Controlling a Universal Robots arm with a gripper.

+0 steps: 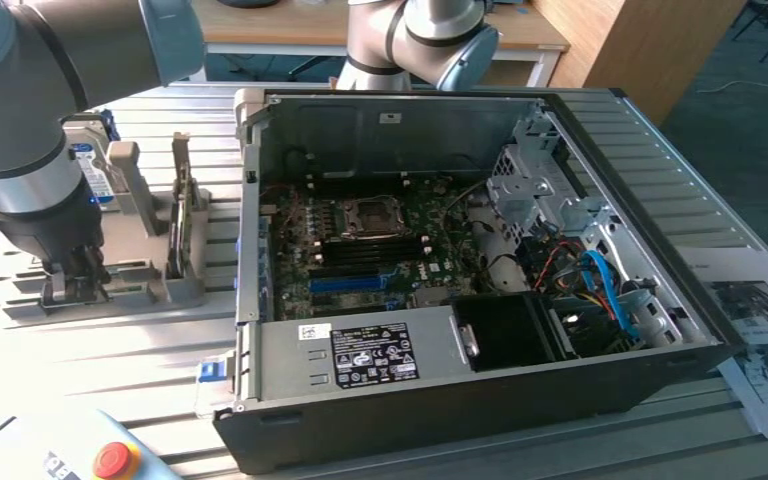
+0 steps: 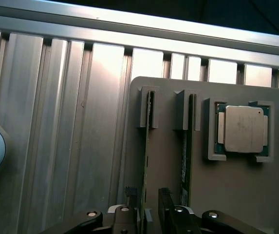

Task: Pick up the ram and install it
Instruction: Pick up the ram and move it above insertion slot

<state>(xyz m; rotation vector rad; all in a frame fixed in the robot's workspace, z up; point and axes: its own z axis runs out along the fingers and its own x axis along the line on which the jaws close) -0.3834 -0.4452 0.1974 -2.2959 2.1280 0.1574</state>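
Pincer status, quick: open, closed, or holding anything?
Pincer: open, gripping nothing, straddling the long, narrow green ram stick that stands on edge in the grey holder.

Grpr (image 2: pixel 148 191) low, vert., jaws apart

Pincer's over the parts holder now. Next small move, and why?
Probably close the pincer: its open fingers appear to stand on either side of the ram stick, which sits upright in its holder slot, and nothing is gripped yet.
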